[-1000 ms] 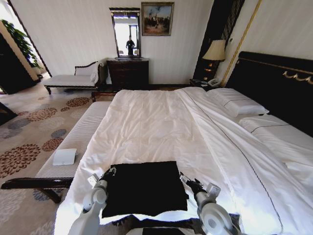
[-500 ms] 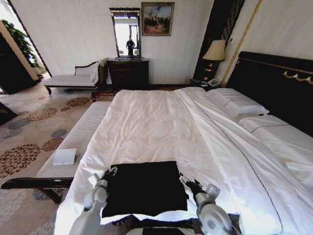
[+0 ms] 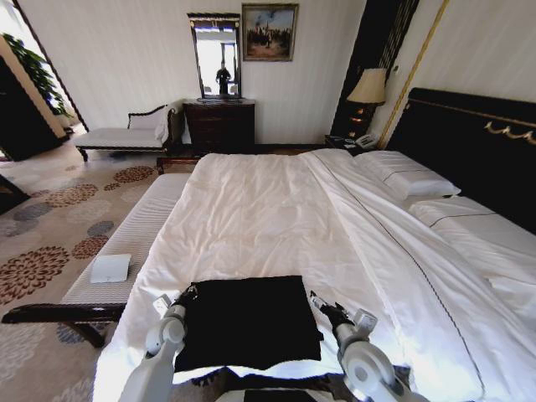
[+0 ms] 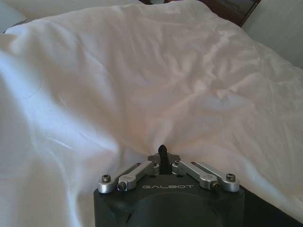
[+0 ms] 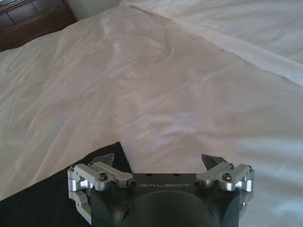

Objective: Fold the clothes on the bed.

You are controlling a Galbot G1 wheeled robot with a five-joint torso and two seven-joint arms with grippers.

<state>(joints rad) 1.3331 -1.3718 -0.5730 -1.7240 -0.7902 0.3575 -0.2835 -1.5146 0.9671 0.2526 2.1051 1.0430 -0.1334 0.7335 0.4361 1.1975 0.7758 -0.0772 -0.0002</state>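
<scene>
Head view takes in the whole bed [image 3: 276, 209], its white duvet running far to the pillows and dark headboard, with the black T-shirt [image 3: 247, 322] lying folded into a flat near-square at the bed's near edge, no lettering visible on the upturned face. The left gripper [image 3: 186, 295] sits at the shirt's far-left corner and the right gripper [image 3: 316, 300] just beside its far-right corner, one on each flank of the cloth. To the left of the bed stands the long pale bench [image 3: 126, 251] carrying a small white pad [image 3: 110, 268]. The left wrist view adds what the head view cannot resolve: the left gripper [image 4: 162, 150] has its fingers drawn together into a single dark tip over the white duvet [image 4: 142, 80], holding nothing, and the shirt barely shows there, only a dark sliver at the near corner. The right wrist view shows the right gripper [image 5: 158, 161] spread wide and empty, one fingertip above the black T-shirt's [image 5: 52, 194] corner, the other over bare sheet; whether that fingertip touches the cloth is hard to make out. The shirt's near hem, close to the robot, shows in full between the arms in the head view.
</scene>
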